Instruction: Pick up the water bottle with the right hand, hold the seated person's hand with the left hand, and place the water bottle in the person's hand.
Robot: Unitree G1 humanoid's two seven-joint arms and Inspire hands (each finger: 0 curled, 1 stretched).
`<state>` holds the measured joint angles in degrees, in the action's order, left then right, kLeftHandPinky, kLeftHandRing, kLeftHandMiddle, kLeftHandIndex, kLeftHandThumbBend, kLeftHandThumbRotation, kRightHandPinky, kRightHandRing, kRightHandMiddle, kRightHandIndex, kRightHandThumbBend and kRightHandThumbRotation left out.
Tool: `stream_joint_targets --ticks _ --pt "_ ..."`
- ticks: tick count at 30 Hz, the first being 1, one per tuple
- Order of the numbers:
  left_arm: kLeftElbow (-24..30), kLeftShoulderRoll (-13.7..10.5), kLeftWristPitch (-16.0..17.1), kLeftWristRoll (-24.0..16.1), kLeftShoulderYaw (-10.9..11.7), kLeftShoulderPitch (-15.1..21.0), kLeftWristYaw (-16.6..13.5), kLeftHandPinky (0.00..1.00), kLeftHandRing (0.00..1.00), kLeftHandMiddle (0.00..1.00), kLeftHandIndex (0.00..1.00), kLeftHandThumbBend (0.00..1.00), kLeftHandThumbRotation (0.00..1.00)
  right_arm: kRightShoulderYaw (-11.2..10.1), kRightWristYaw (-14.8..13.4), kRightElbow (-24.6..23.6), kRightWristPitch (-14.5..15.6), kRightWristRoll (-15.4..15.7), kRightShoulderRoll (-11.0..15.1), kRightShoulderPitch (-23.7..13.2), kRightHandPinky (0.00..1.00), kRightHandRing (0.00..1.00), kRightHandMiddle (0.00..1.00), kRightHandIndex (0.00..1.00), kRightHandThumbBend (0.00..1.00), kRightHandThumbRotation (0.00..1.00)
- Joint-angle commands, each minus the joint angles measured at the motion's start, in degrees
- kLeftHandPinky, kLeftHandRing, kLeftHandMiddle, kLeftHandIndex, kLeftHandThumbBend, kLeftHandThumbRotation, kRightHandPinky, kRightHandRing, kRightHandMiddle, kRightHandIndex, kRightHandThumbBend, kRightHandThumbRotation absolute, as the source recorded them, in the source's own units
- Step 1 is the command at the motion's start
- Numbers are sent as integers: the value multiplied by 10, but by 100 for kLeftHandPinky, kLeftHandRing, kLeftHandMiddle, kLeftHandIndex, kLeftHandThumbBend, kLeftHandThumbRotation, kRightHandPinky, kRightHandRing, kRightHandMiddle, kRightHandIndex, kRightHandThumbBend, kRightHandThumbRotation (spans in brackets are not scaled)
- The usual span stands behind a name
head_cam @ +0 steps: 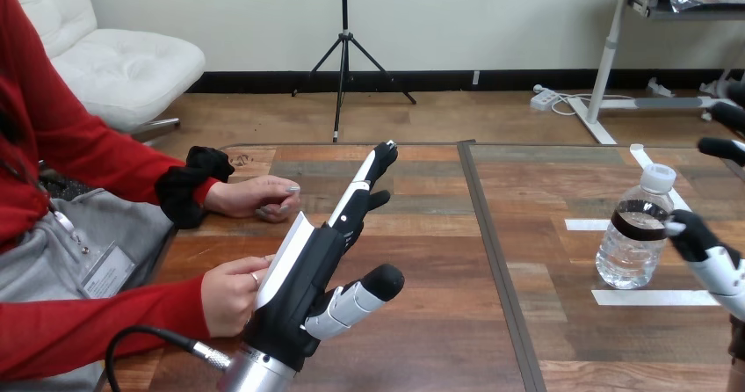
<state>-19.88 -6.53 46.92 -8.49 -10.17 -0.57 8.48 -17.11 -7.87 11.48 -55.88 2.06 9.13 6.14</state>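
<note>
A clear water bottle (634, 234) with a white cap and a dark label band stands upright on the right part of the table. My right hand (713, 258) is at the view's right edge beside the bottle, fingers spread and open, its thumb close against the bottle's right side. My left hand (299, 278) reaches over the table's left half with its fingers straight. The person's nearer hand (230, 297) sits right against the back of my left hand; no finger of mine curls round it. The person's farther hand (259, 197) rests on the table.
White tape strips (654, 297) mark the table around the bottle. A dark seam (492, 260) runs front to back between the two table halves. The person's red-sleeved arms come in from the left side.
</note>
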Motion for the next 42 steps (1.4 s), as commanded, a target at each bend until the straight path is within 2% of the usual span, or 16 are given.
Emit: stream_joint_targets --ticks 1,4,7,10,13,16,19,22,25,42 --pt "17 5 -1 8 2 25 -1 95 100 100 100 100 100 -17 -10 32 -10 -5 7 -47 67 79 83 83 100 63" --pt "19 4 -3 0 3 26 -5 95 100 100 100 100 100 -22 -12 48 -5 -7 12 -54 67 80 83 83 100 64" --pt "15 4 0 7 2 28 0 95 100 100 100 100 100 -22 -5 68 -1 -27 17 -64 67 79 83 82 100 63" --pt "14 4 0 12 0 29 4 95 100 100 100 100 100 -29 -6 99 -9 -28 25 -79 67 79 82 82 100 62" --pt "17 5 -2 3 2 28 -3 95 100 100 100 100 100 -31 -4 106 16 -43 24 -84 67 79 82 82 100 62" --pt "18 6 -3 3 2 28 -4 95 100 100 100 100 100 -33 3 137 6 -51 32 -98 68 80 82 82 100 61" --pt "16 5 -1 10 0 29 3 95 100 100 100 100 100 -35 2 155 14 -48 37 -105 69 80 83 83 100 61" --pt "19 6 -2 2 2 28 -4 95 100 100 100 100 100 -33 16 179 15 -68 41 -115 71 82 84 84 100 60" --pt "20 6 -8 27 -3 28 14 97 100 100 100 100 100 -34 30 207 16 -82 45 -128 74 84 86 85 100 59" --pt "23 3 -6 18 2 28 11 100 100 100 100 100 100 -26 29 328 23 -64 55 -177 90 92 89 90 100 56"
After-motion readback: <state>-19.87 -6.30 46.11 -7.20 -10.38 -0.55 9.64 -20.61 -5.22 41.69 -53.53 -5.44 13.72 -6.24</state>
